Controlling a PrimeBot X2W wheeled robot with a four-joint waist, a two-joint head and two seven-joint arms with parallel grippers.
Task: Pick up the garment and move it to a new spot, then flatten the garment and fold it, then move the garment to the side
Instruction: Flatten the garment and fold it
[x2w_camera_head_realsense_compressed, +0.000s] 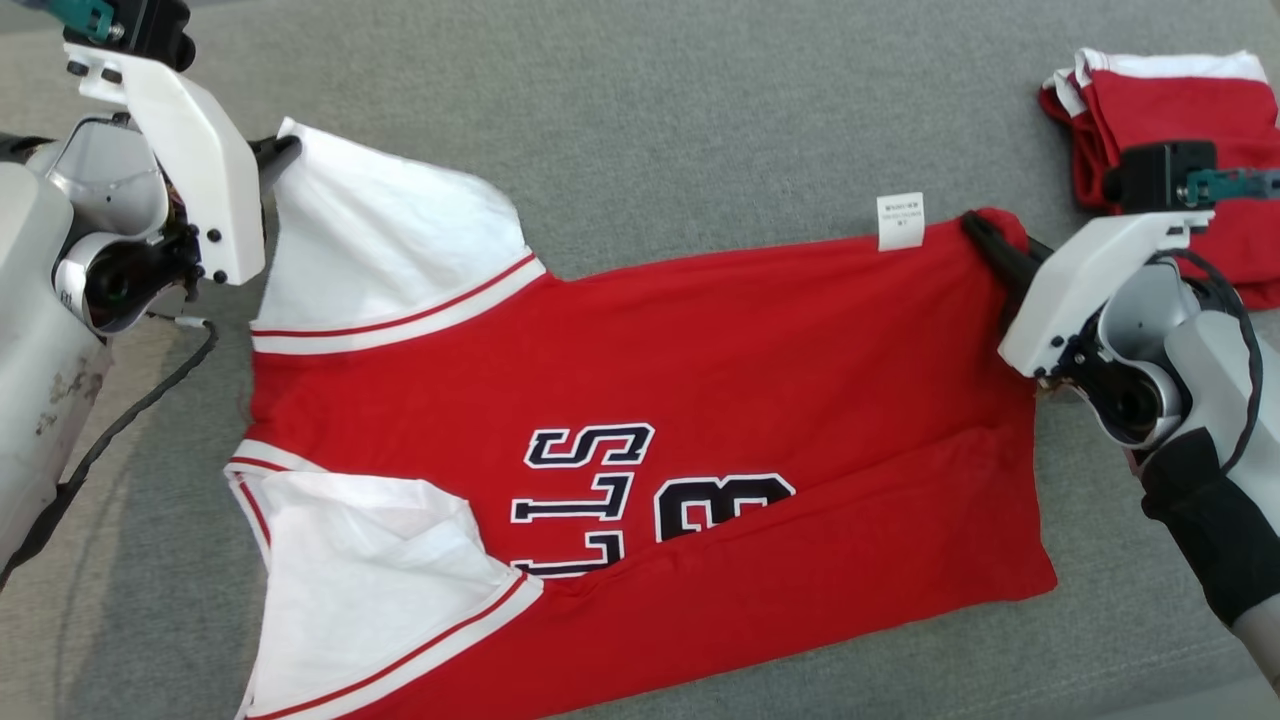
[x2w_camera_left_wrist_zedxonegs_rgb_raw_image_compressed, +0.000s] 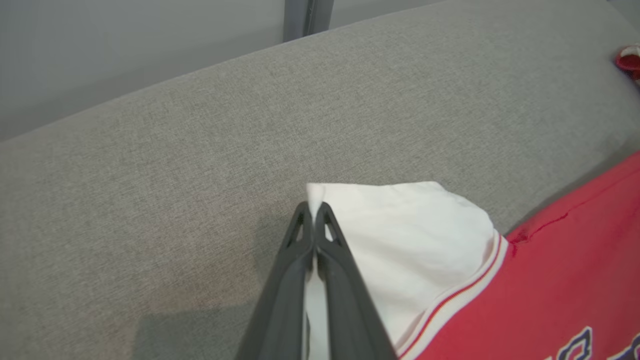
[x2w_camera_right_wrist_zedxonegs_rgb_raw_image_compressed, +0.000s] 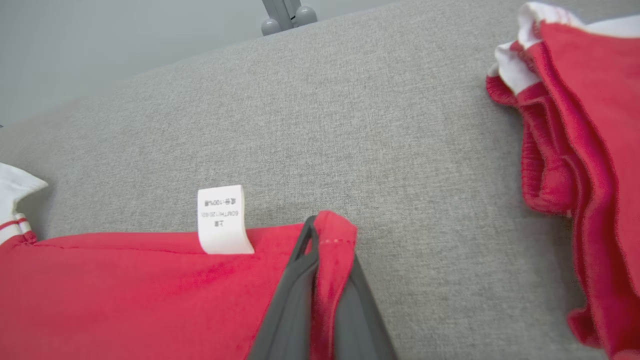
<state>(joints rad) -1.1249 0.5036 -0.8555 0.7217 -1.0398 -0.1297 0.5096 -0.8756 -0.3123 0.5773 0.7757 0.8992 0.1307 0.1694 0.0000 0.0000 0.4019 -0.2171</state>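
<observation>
My left gripper (x2w_camera_left_wrist_zedxonegs_rgb_raw_image_compressed: 314, 209) pinches the white sleeve (x2w_camera_left_wrist_zedxonegs_rgb_raw_image_compressed: 400, 235), my right gripper (x2w_camera_right_wrist_zedxonegs_rgb_raw_image_compressed: 327, 240) the hem corner (x2w_camera_right_wrist_zedxonegs_rgb_raw_image_compressed: 336, 231), so I can fold the garment (x2w_camera_head_realsense_compressed: 720, 350) over.

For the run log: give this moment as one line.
left gripper shut on sleeve | right gripper shut on hem corner | jersey partly folded
</observation>
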